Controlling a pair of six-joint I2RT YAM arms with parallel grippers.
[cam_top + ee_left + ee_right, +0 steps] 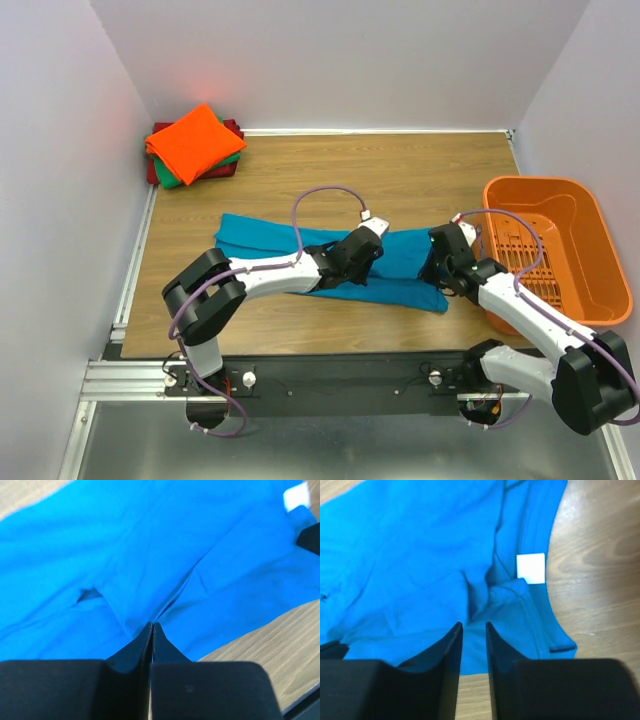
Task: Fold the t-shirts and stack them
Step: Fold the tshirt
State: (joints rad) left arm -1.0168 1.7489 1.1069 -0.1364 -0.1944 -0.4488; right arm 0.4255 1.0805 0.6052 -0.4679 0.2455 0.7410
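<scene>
A teal-blue t-shirt (262,238) lies partly folded in a long strip across the middle of the table. My left gripper (360,258) hovers above its right-hand part. In the left wrist view the left gripper (152,625) has its jaws pressed together, and a crease of the teal cloth (125,555) runs out from the tips. My right gripper (438,262) is over the shirt's right end. The right wrist view shows the right gripper (474,625) with a narrow gap between its jaws, above the collar area near a white label (530,568). Folded shirts are stacked at the back left, with the orange one (196,140) on top of a green (172,180) and a dark red one (158,130).
An orange slotted plastic basket (590,250) stands at the right edge, close beside the right arm. White walls enclose the table at the back and on both sides. A metal rail (135,270) runs along the left edge.
</scene>
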